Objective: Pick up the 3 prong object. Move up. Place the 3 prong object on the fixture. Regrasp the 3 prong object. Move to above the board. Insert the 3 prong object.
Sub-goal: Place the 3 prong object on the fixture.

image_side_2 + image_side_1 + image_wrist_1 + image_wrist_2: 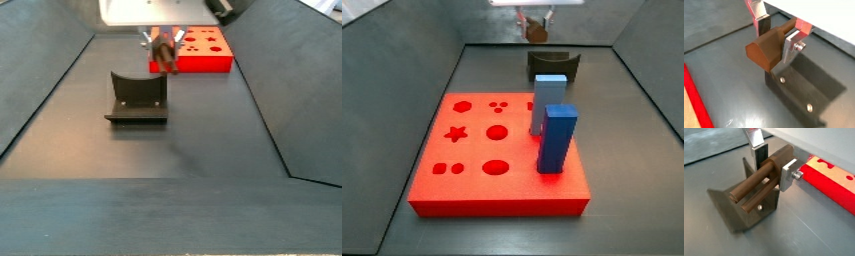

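Two silver fingers (789,47) of my gripper (777,37) are clamping the 3 prong object (765,50), which I am carrying clear of the floor, directly above the fixture (803,85). In both wrist views the brown piece is sitting squarely between my pads, gripped across its body so that its prongs (756,185) are jutting out sideways, free of the plates; I judge this hold suits a set-down on the fixture more than an insertion, which is probably why a regrasp is planned.

In a wrist view the fixture is lying just beneath my fingers, its base plate with two screws stretching away under the piece. From the opposite wrist camera the upright wall of the fixture (741,208) is standing just behind the prongs, and the edge of the red board (831,185) is showing well off to the side of my gripper, something its twin leaves only as a sliver.

In a side view the board (476,150) is filling the foreground with two blue blocks (553,120) standing in it, and my gripper (537,27) is hanging small and far beyond it, over the fixture (553,64); the prongs cannot be made out there. Another side camera is showing no clear gap between the piece in my gripper (164,50) and the scooped top of the fixture (138,95) below.
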